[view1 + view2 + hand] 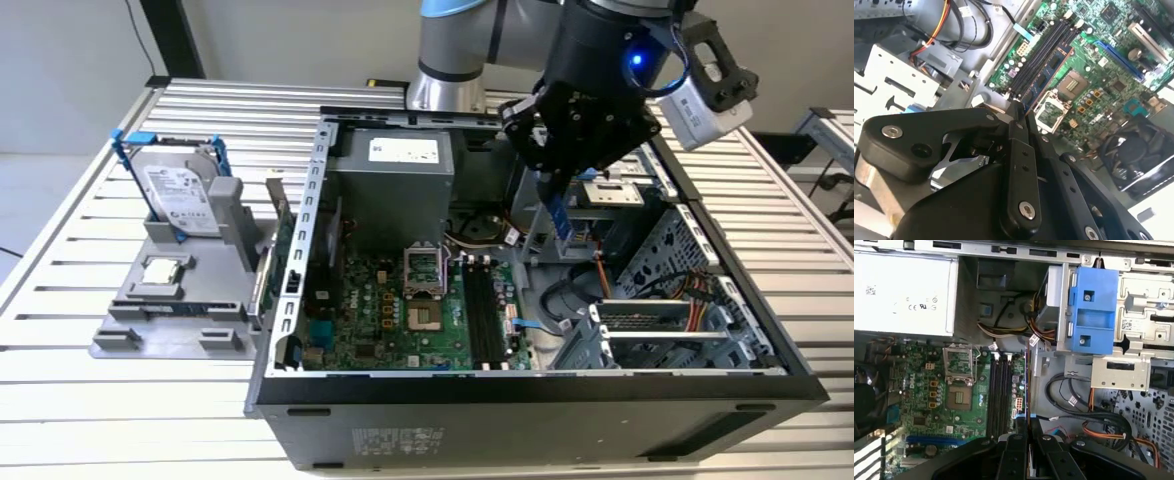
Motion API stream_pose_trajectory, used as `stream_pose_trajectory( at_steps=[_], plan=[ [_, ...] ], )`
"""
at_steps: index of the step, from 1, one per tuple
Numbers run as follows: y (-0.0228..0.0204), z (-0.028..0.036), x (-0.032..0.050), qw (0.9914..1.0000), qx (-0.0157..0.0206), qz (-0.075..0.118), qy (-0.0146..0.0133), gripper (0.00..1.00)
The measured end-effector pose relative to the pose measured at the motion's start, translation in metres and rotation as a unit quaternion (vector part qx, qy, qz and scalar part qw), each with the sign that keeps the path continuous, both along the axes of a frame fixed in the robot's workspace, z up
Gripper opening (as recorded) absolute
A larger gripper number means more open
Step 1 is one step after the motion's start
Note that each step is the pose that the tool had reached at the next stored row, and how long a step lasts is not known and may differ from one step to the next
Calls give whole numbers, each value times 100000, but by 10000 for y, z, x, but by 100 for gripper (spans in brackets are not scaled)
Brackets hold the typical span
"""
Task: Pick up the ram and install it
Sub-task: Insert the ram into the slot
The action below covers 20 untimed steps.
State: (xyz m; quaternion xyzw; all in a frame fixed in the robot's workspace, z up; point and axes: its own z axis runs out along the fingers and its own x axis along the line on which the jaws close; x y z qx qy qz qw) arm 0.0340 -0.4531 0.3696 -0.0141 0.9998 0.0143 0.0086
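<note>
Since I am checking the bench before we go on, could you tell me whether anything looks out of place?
Nothing looks damaged or spilled. One oddity: the processor socket looks open and empty, and a silver chip lies on the grey tray outside, while the pincer holds the ram over the open case.

Arm [451, 45] hangs from above, wrist approx vertical. Gripper [554, 180] pts straight down w/ fingers pinched tight on the ram [563, 220].
</note>
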Motion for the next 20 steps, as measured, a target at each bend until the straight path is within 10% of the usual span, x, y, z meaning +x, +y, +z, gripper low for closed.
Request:
stream_pose_trajectory(
  at_steps=[13,20],
  plan=[
    [-8,-236,-3,99974,-5,-2275,2,0],
    [-3,-363,-4,99786,-17,-6533,1,0]
  ],
)
